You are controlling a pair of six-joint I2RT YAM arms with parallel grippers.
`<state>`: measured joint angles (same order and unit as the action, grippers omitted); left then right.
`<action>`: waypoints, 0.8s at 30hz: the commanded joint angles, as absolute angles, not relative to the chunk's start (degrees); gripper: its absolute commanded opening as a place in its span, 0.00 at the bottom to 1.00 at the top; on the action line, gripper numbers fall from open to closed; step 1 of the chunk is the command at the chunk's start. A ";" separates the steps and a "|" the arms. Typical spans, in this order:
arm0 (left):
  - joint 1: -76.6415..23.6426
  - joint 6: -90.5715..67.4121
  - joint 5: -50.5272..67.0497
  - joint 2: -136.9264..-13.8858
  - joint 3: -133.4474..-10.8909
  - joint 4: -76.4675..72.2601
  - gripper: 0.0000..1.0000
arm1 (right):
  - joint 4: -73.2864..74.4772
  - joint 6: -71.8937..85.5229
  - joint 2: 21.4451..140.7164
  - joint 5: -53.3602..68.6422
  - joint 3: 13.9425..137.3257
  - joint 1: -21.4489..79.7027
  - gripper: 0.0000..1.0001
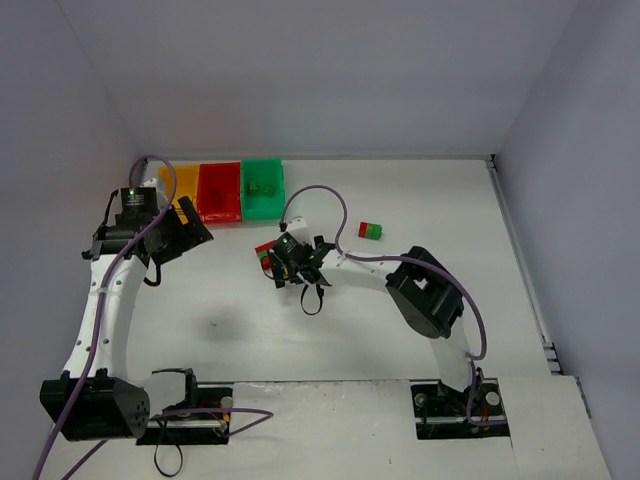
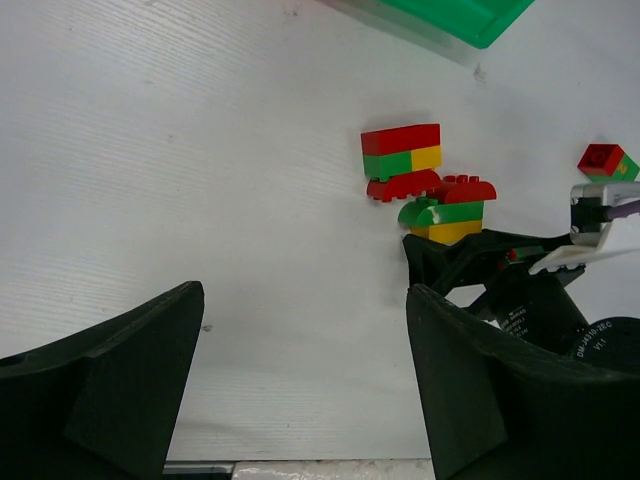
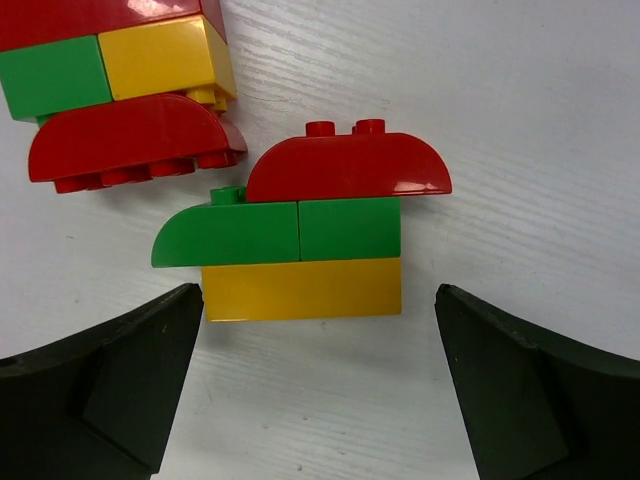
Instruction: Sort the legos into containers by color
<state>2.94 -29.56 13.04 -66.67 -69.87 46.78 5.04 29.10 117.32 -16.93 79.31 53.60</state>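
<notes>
Three containers stand in a row at the back left: yellow [image 1: 176,185], red [image 1: 218,190] and green [image 1: 262,187], the green one with a green lego in it. Two multicolour lego clumps lie mid-table. One clump [image 3: 310,225] has a red arch over green and yellow bricks. The other clump [image 3: 110,70] lies just up-left of it. My right gripper [image 3: 315,330] is open, its tips level with the nearer clump's yellow base and apart from it. My left gripper [image 2: 305,340] is open over bare table near the containers, empty. Both clumps [image 2: 425,180] show ahead of it.
A small red-and-green lego [image 1: 371,230] lies alone to the right of the clumps, also seen as the lego [image 2: 608,161] in the left wrist view. The green container's corner [image 2: 460,15] shows at the top there. Walls close in the table at back and sides.
</notes>
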 commanded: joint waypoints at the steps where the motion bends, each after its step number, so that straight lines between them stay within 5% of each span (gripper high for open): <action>1: 1.94 -28.65 14.41 -65.83 -70.58 46.32 0.75 | 3.00 26.72 117.68 -19.25 81.48 53.35 0.97; 10: 0.62 -28.13 15.12 -65.48 -69.44 46.14 0.75 | -3.50 21.10 117.77 -16.88 78.76 52.91 0.77; 15: 0.09 -27.51 17.14 -65.66 -69.43 45.44 0.75 | -5.97 19.16 116.46 -16.78 76.03 52.73 0.53; 21: -5.26 -26.63 21.78 -66.70 -70.31 44.12 0.75 | -14.55 10.75 107.79 -16.09 66.39 52.74 0.03; 24: -6.59 -27.33 25.91 -66.97 -70.66 42.72 0.75 | -20.26 5.21 101.54 -12.67 60.75 52.82 0.00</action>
